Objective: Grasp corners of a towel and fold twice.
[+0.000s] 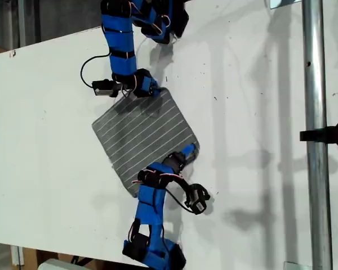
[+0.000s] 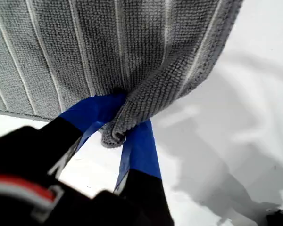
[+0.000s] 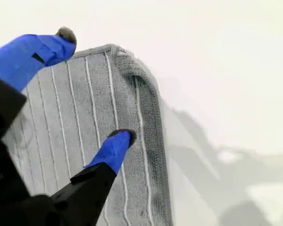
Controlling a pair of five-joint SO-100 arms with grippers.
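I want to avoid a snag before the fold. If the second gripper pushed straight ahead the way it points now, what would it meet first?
Probably the towel itself: my second gripper is open over its corner, one fingertip already on the cloth.

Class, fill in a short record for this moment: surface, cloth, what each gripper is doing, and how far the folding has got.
surface: white table
cloth: grey striped towel, spread flat, set diagonally in the exterior view
first gripper: my first gripper is shut on a bunched towel corner
second gripper: my second gripper is open, one fingertip pressing the towel near another corner
fold progress: no fold visible yet
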